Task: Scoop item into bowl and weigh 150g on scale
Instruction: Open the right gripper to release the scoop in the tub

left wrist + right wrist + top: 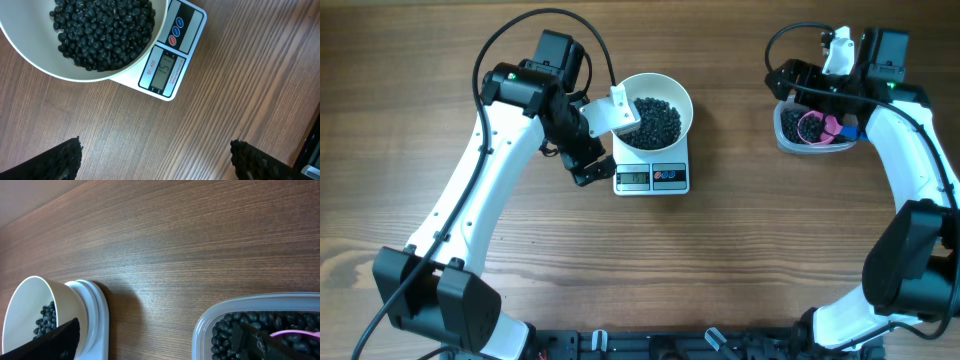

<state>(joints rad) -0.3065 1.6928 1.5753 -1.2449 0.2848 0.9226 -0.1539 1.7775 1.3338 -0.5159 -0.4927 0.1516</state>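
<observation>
The white bowl (672, 92) stands on the small white scale (653, 178) and holds a heap of black beans (656, 120). In the left wrist view the beans (102, 30) cover only part of the bowl (75, 75), and the scale's (192, 22) display appears to read 151. My left gripper (588, 165) hovers open just left of the scale, with only wood between its fingers (60, 162). My right gripper (790, 82) is open above the clear tub (788, 143). In the right wrist view it (156, 327) spans bare wood between the bowl (25, 305) and the tub (240, 310).
The clear tub holds more black beans (225, 330) and a pink scoop (815, 127), whose edge (295, 334) shows in the right wrist view. Both arms' bases sit at the table's front edge. Bare wood lies between the scale and the tub.
</observation>
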